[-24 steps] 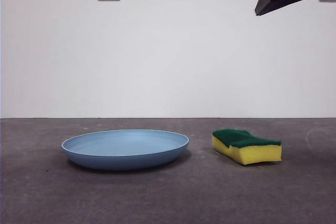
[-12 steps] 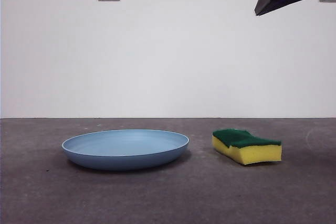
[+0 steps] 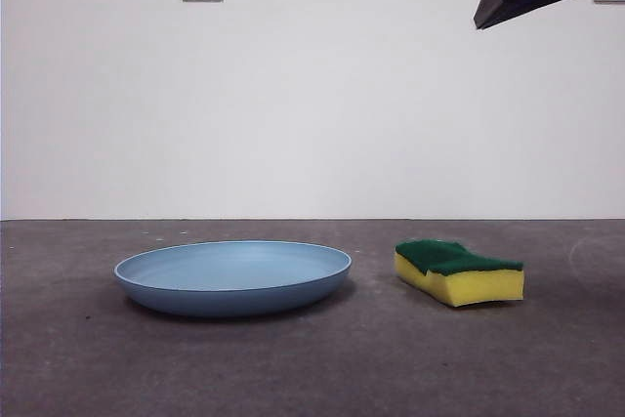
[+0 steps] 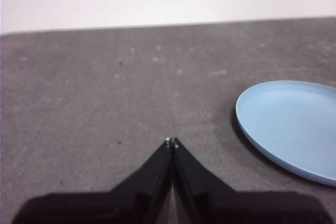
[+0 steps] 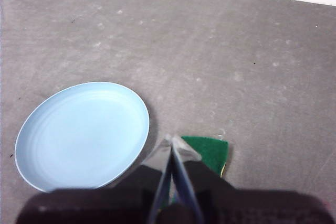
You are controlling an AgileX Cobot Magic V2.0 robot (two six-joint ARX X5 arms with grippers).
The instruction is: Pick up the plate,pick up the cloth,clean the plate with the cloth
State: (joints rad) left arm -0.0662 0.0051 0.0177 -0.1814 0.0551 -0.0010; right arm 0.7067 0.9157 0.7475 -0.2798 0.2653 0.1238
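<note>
Nothing has shifted over the last second: the plate [image 3: 232, 275] lies flat on the table [image 3: 312, 368] at left, the cloth [image 3: 459, 271] just beside it at right, both untouched. The left gripper [image 4: 171, 142] hangs off the plate's side, jaws together; the right gripper [image 5: 172, 142] hovers above the cloth, jaws together. No pickup has begun.

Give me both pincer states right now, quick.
Left pincer: shut, empty, above bare table beside the plate.
Right pincer: shut, empty, above the sponge.
</note>
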